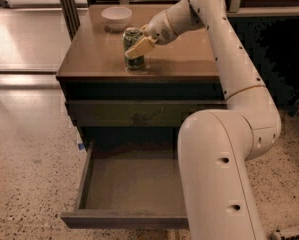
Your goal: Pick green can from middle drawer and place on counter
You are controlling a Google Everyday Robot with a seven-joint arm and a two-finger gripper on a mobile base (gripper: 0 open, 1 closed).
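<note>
On counter (184, 59), glossy tan-brown top, left of centre: green can (131, 37) upright, silver lid up, base flat on surface. Gripper (133, 49) at can, tan wedge-shaped fingers (139, 47) opening, one lying slantwise across front. Behind, near back edge: round white bowl (116, 16). Below: middle drawer (134, 184) pulled out, flat grey floor, low walls.

Glossy counter (89, 54) under matt jaws opening at green can (132, 34).
</note>
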